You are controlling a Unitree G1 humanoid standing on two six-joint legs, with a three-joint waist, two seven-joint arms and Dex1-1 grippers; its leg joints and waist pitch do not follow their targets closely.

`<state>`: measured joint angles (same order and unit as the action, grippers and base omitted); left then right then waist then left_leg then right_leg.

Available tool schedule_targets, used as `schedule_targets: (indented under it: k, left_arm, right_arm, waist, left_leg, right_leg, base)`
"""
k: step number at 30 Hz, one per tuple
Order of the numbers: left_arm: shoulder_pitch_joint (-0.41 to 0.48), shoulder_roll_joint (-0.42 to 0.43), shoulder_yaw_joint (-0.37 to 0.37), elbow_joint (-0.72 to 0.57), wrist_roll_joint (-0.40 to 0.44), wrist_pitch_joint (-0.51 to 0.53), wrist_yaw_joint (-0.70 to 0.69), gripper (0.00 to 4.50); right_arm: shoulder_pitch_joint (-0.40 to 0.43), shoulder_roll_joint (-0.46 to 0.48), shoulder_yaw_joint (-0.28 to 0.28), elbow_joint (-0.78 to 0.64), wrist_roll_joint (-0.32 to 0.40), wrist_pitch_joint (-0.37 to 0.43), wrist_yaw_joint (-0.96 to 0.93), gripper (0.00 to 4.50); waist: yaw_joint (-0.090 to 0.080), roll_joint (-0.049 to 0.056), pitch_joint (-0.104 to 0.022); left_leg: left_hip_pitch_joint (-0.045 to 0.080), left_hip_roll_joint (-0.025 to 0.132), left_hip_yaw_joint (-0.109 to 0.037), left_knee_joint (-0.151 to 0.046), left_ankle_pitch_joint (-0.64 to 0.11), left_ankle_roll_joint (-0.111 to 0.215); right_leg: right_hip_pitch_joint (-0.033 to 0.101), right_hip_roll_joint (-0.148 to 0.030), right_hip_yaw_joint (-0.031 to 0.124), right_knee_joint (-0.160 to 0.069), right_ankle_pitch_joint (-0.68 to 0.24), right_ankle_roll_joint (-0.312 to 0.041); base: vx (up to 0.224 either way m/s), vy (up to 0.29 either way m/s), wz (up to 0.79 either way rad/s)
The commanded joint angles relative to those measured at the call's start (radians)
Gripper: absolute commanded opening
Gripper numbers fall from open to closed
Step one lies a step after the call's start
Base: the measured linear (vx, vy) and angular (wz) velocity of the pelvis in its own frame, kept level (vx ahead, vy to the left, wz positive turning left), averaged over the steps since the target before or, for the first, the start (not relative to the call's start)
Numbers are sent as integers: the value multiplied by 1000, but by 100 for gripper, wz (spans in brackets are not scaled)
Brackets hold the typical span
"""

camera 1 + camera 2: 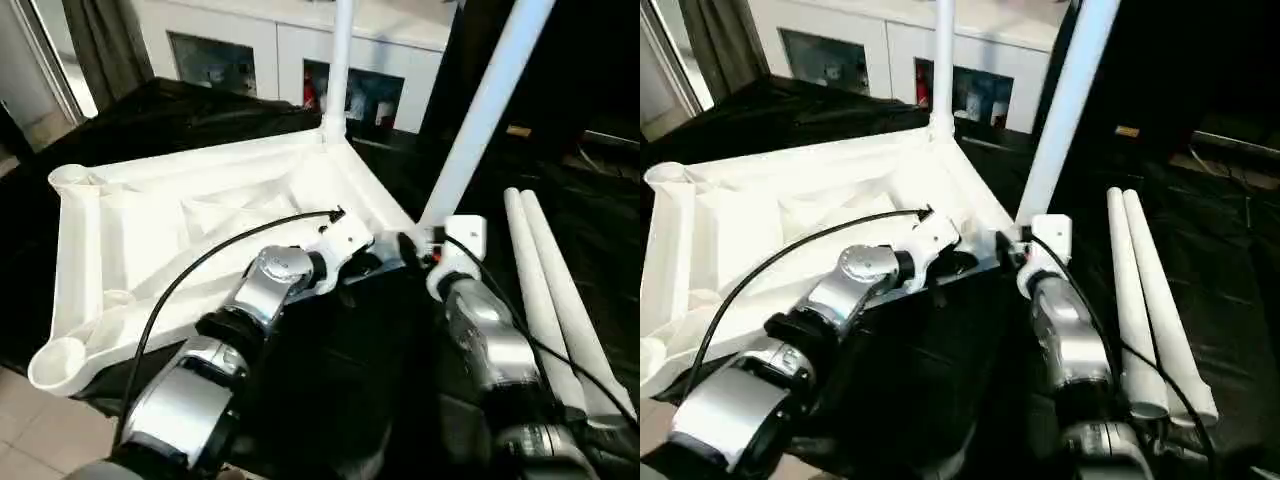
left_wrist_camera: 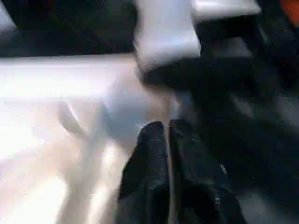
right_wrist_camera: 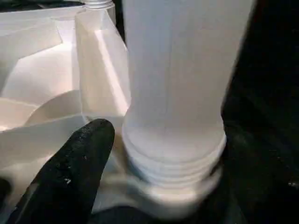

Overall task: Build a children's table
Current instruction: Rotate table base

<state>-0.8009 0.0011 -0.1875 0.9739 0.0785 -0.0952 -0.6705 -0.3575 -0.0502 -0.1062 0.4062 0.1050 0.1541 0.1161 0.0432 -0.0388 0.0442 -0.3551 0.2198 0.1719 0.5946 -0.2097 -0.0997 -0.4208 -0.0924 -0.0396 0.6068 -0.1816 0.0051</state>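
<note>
The white table top [image 1: 150,230] lies upside down, ribbed underside up, on a black cloth. One white leg [image 1: 340,60] stands upright in its far corner socket. A second leg [image 1: 480,110] leans over the near right corner, its collared end [image 3: 173,154] at the socket. My right gripper [image 1: 428,243] holds this leg at its base, and one black finger [image 3: 84,163] presses beside the collar. My left gripper [image 1: 385,252] is shut and empty, its fingertips [image 2: 154,135] close to the same corner's rim.
Two spare white legs [image 1: 550,290] lie side by side on the black cloth at the right. Empty round sockets sit at the far left corner [image 1: 75,178] and the near left corner [image 1: 55,360]. White cabinets [image 1: 250,50] stand behind.
</note>
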Motion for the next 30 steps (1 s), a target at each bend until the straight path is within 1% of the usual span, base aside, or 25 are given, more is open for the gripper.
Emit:
schedule_targets:
  k: [1, 2, 4, 6, 7, 8, 9, 10, 11, 12, 13, 14, 15, 16, 17, 19, 20, 21, 22, 23, 24, 25, 26, 28, 30]
  left_arm:
    - [-22, 3, 35, -25, -28, -12, 28, 77]
    - [-19, 14, 56, -43, -39, -10, 44, 77]
    - [0, 53, 84, -98, -46, -13, 73, 101]
    - [43, 128, 129, -189, -42, 19, 119, 105]
    - [43, 128, 129, -189, -42, 19, 119, 105]
    - [62, 161, 148, -223, -37, 37, 139, 141]
    - [90, 212, 176, -271, -19, 71, 178, 141]
    - [97, 224, 183, -282, -14, 79, 187, 141]
    - [97, 224, 183, -282, -14, 79, 187, 147]
    - [141, 302, 226, -348, 30, 151, 267, 157]
    - [141, 302, 226, -348, 30, 151, 267, 157]
    - [175, 354, 256, -399, 67, 213, 319, 173]
    - [178, 358, 258, -404, 70, 217, 321, 173]
    - [206, 393, 275, -448, 102, 254, 347, 173]
    - [246, 442, 299, -507, 151, 310, 373, 173]
    - [287, 487, 327, -565, 192, 385, 400, 173]
    - [323, 520, 338, -600, 217, 446, 400, 173]
    - [332, 528, 340, -605, 222, 461, 399, 173]
    - [339, 534, 339, -604, 226, 473, 399, 173]
    - [349, 547, 325, -596, 225, 486, 391, 173]
    - [355, 556, 314, -591, 224, 495, 385, 173]
    - [359, 565, 299, -576, 222, 496, 374, 173]
    - [365, 571, 289, -578, 219, 505, 369, 173]
    - [368, 571, 272, -564, 197, 504, 346, 173]
    - [368, 574, 244, -550, 181, 476, 287, 173]
  right_arm:
    - [24, -10, -20, -71, 15, 21, -4, 387]
    - [47, -14, -17, -108, 11, 25, -2, 387]
    - [85, -27, 9, -170, -3, 27, 23, 387]
    - [109, -45, 25, -216, -20, 26, 32, 387]
    - [109, -45, 25, -216, -20, 26, 32, 387]
    - [115, -51, 25, -231, -20, 28, 32, 387]
    - [124, -60, 29, -246, -19, 35, 40, 387]
    - [126, -62, 30, -249, -19, 36, 42, 387]
    - [126, -62, 30, -249, -19, 36, 42, 387]
    - [145, -75, 39, -277, -18, 58, 59, 387]
    - [145, -75, 39, -277, -18, 58, 59, 387]
    - [158, -84, 48, -291, -24, 68, 69, 387]
    - [159, -84, 48, -291, -24, 68, 69, 387]
    - [164, -86, 51, -292, -26, 71, 70, 387]
    - [169, -86, 57, -288, -29, 77, 72, 387]
    - [173, -87, 66, -283, -32, 88, 73, 387]
    - [175, -87, 79, -276, -43, 109, 67, 387]
    - [174, -87, 85, -270, -50, 121, 63, 387]
    - [173, -88, 94, -263, -58, 136, 63, 387]
    - [170, -89, 111, -250, -70, 152, 68, 387]
    - [168, -89, 123, -241, -78, 163, 72, 387]
    - [161, -89, 139, -226, -84, 181, 83, 387]
    - [157, -90, 150, -219, -86, 195, 91, 387]
    - [126, -85, 168, -178, -93, 207, 103, 387]
    - [93, -76, 171, -131, -95, 202, 103, 387]
  waist:
    - [0, -9, -65]
    - [-1, -7, -65]
    - [-1, -5, -63]
    - [-11, -7, -57]
    - [-10, -4, -58]
    - [-13, -3, -56]
    - [-15, -4, -54]
    - [-15, -4, -54]
    - [-16, 0, -53]
    - [-16, -8, -55]
    - [-15, -4, -53]
    - [-17, 2, -53]
    - [-17, 2, -53]
    - [-18, -14, -52]
    - [-16, -2, -52]
    - [-18, -8, -49]
    - [-18, -10, -49]
    - [-17, -11, -46]
    - [-13, -8, -46]
    - [-11, -7, -45]
    - [-10, -10, -44]
    - [-7, -10, -43]
    - [-7, -8, -45]
    - [-7, -10, -46]
    - [-10, -16, -49]
  left_leg:
    - [0, -5, 16, -66, -37, 106]
    - [-2, -6, 15, -67, -37, 107]
    - [-1, -4, 15, -67, -49, 105]
    - [-4, -3, 15, -72, -93, 85]
    - [-3, 0, 13, -72, -99, 76]
    - [-1, -2, 16, -72, -106, 67]
    - [-1, -2, 16, -73, -109, 58]
    - [-1, -2, 16, -73, -109, 58]
    - [2, -1, 16, -74, -117, 46]
    - [6, 1, 17, -73, -118, 39]
    - [3, 3, 14, -76, -115, 35]
    - [7, 2, 15, -75, -111, 25]
    - [7, 2, 15, -75, -111, 25]
    - [5, 1, 17, -74, -106, 29]
    - [6, 4, 15, -76, -95, 22]
    - [7, 1, 16, -76, -88, 18]
    - [8, 3, 15, -76, -85, 13]
    - [8, 0, 17, -77, -96, 10]
    - [15, 0, 18, -77, -110, 6]
    - [17, 0, 19, -78, -117, 5]
    - [16, 0, 19, -78, -122, 3]
    - [11, -1, 17, -81, -130, -5]
    - [11, -2, 15, -82, -142, -12]
    - [10, -3, 13, -82, -151, -20]
    - [6, -4, 13, -81, -139, -26]
  right_leg:
    - [68, -25, 27, -50, 64, -242]
    - [69, -26, 27, -50, 60, -243]
    - [70, -26, 27, -52, 53, -240]
    - [69, -24, 26, -59, -32, -225]
    - [70, -26, 26, -57, -42, -224]
    - [65, -22, 27, -61, -64, -214]
    - [65, -21, 28, -59, -70, -210]
    - [65, -21, 28, -59, -70, -210]
    - [61, -18, 28, -60, -86, -199]
    - [60, -17, 29, -56, -78, -199]
    - [62, -18, 28, -53, -73, -197]
    - [58, -16, 28, -52, -62, -191]
    - [58, -16, 28, -52, -62, -191]
    - [58, -15, 28, -54, -64, -188]
    - [57, -17, 28, -49, -59, -189]
    - [54, -14, 27, -50, -61, -188]
    - [54, -14, 27, -46, -57, -189]
    - [51, -13, 28, -50, -81, -184]
    - [45, -12, 29, -52, -95, -182]
    - [42, -13, 30, -53, -97, -183]
    - [41, -11, 30, -54, -100, -182]
    - [45, -13, 30, -54, -111, -178]
    - [44, -14, 30, -54, -120, -174]
    - [45, -15, 30, -53, -117, -174]
    - [49, -17, 30, -49, -93, -181]
  base:
    - [0, 0, 0]
    - [0, 0, 0]
    - [0, 0, 0]
    - [0, 0, 0]
    - [0, 0, 0]
    - [0, 0, 0]
    - [0, 0, 0]
    - [0, 0, 0]
    - [0, 0, 0]
    - [0, 0, 0]
    - [0, 0, 0]
    - [0, 0, 0]
    - [0, 0, 0]
    - [0, 0, 0]
    - [0, 0, 0]
    - [0, 0, 0]
    - [0, 0, 0]
    - [0, 0, 0]
    - [0, 0, 0]
    - [0, 0, 0]
    - [0, 0, 0]
    - [0, 0, 0]
    - [0, 0, 0]
    - [0, 0, 0]
    - [0, 0, 0]
